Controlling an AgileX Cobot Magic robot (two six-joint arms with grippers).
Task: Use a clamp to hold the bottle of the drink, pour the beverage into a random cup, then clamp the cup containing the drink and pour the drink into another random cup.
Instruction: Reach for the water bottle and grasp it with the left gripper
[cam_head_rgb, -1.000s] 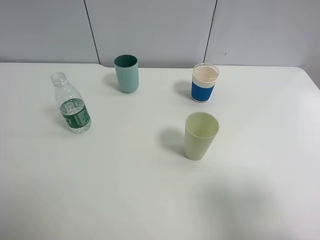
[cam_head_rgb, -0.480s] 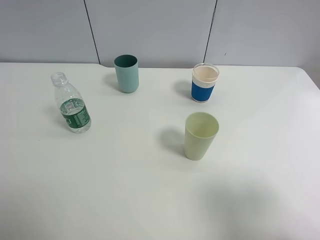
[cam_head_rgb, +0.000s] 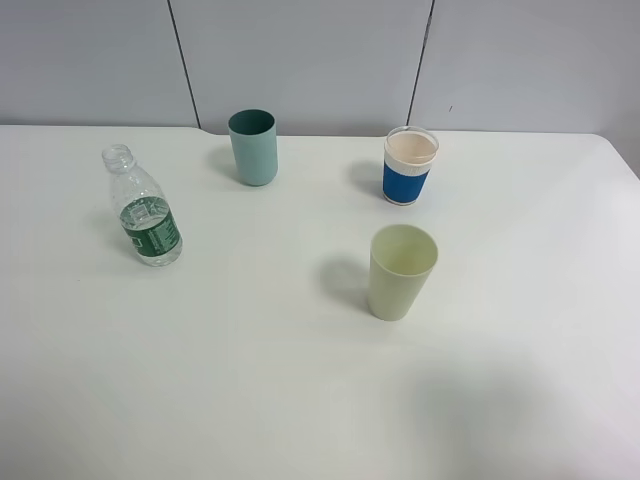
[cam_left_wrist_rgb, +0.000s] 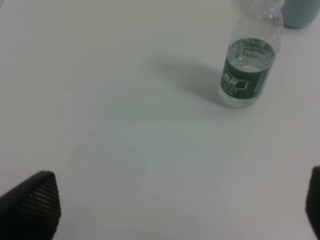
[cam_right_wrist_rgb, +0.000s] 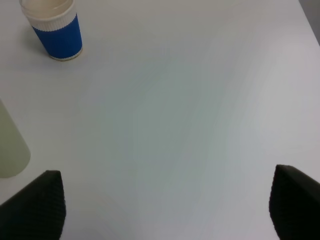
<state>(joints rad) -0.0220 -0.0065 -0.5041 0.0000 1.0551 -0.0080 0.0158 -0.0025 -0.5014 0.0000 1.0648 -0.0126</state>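
Observation:
The bottle of the drink stands upright and uncapped at the table's left, clear with a dark green label; the beverage shows as clear liquid in its lower part. The pale yellow-green cup stands right of centre, and the white cup with a blue band stands behind it. Neither arm shows in the exterior high view. My left gripper is open, well short of the bottle. On the other side my right gripper is open over bare table, with the yellow-green cup and blue-banded cup off to one side.
A teal cup stands at the back, between the bottle and the blue-banded cup; its base shows in the left wrist view. The white table ends at a grey panelled wall behind.

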